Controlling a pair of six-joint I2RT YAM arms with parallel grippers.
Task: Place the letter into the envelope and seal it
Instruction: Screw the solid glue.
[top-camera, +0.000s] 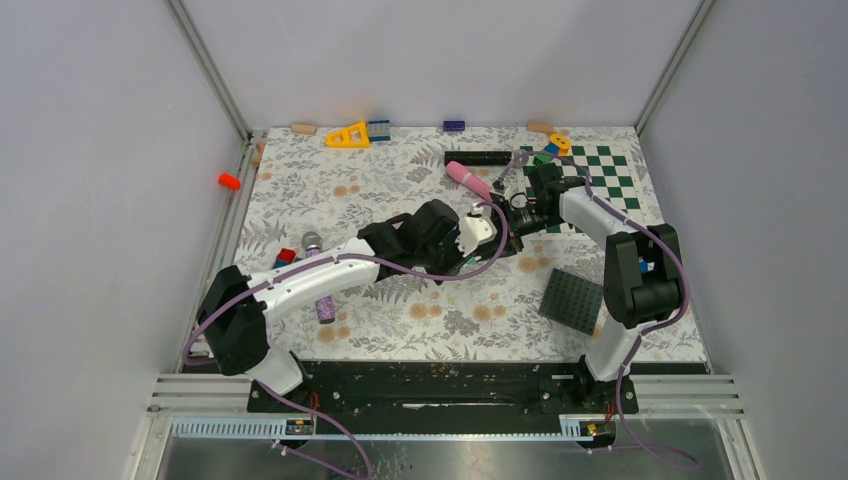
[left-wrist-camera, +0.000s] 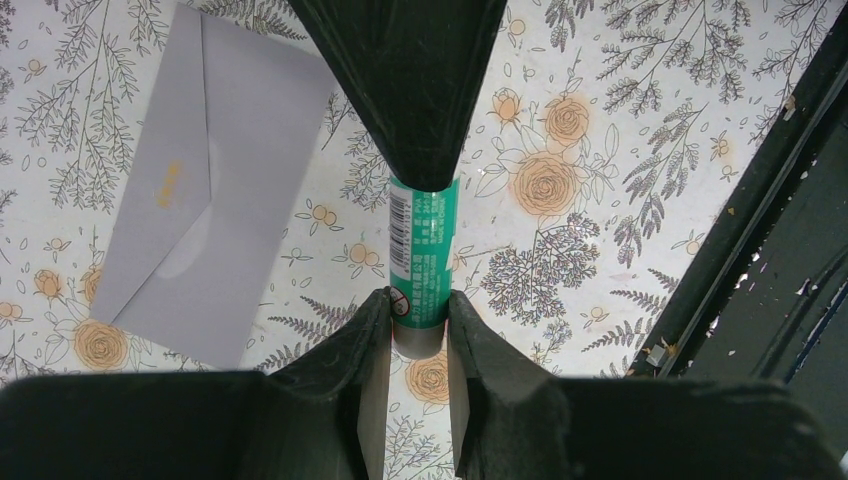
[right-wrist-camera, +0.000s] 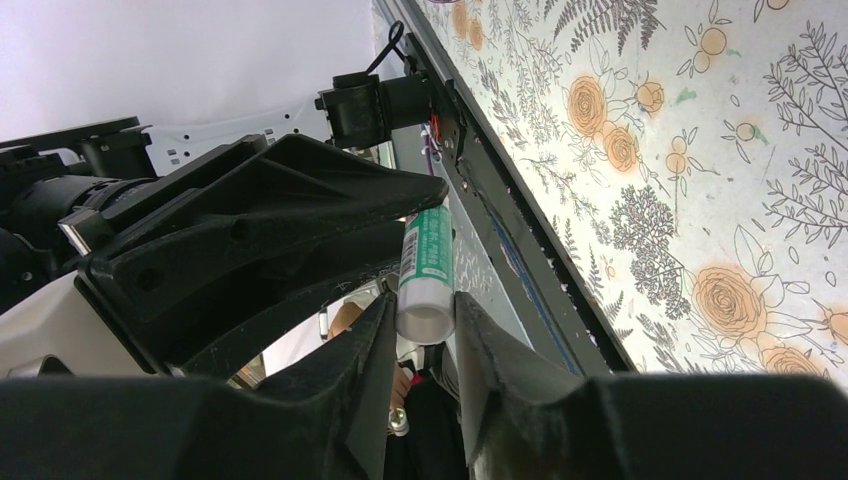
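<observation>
The envelope (left-wrist-camera: 210, 180) is light grey and lies flat on the floral cloth, flap side up with the flap folded down, left of my left gripper (left-wrist-camera: 420, 300). That gripper is shut on the lower end of a green glue stick (left-wrist-camera: 423, 250). My right gripper (right-wrist-camera: 420, 305) meets it from the other side, its fingers (left-wrist-camera: 410, 90) over the stick's far end. In the right wrist view both pads press the white end of the glue stick (right-wrist-camera: 427, 270). From above the two grippers (top-camera: 505, 228) meet mid-table. The letter is not in view.
A pink cylinder (top-camera: 467, 177) and a black bar (top-camera: 478, 157) lie behind the grippers. The green-and-white checkerboard (top-camera: 600, 180) is at the back right and the dark studded plate (top-camera: 573, 299) at the front right. A purple cylinder (top-camera: 326, 308) lies under the left arm. Toy blocks line the far edge.
</observation>
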